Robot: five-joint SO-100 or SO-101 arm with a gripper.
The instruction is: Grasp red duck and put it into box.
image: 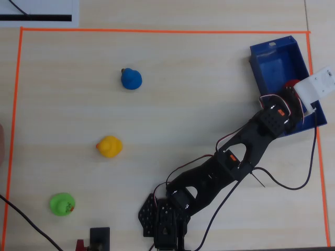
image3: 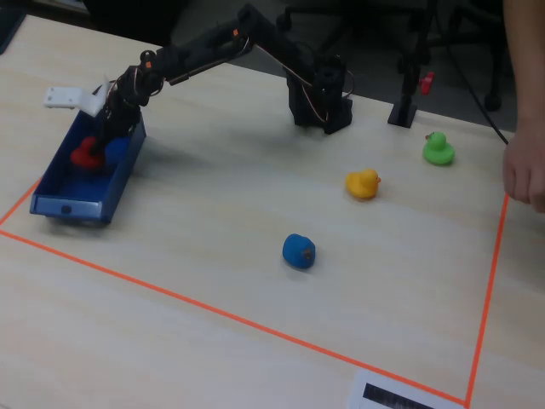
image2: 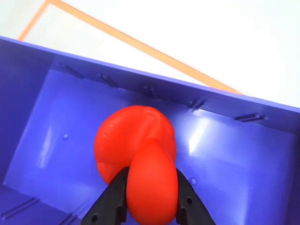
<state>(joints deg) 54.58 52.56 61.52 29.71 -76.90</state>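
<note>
Pale wooden table (image: 172,57) marked out with an orange tape border (image: 157,30), seen whole in the overhead view. Black arm (image: 230,162) stretched from its base at the bottom edge up toward the right side, reaching over the box (image: 272,57), a long dark blue tray just inside the tape at the right. In the fixed view, same box (image3: 60,200) at the left, with the arm bent down into it. Three other ducks left well apart on the open table and not involved: blue duck (image: 131,79), yellow duck (image: 110,146), green duck (image: 62,203). A person's hand (image3: 526,175) at the right edge of the fixed view, outside the tape. Now the main thing: red duck (image2: 138,159) clamped between the two black fingers (image2: 110,201) of the gripper (image2: 151,206), pressed on both sides in the wrist view, so grasping and not released. Duck inside the walls of the box, low above the blue floor; touching the floor or hanging just over it, not possible to tell. Judged from this: picking up and carrying done, placing almost done. Left to do: opening of the jaws so that the duck stays in the box, then withdrawing of the arm.
</note>
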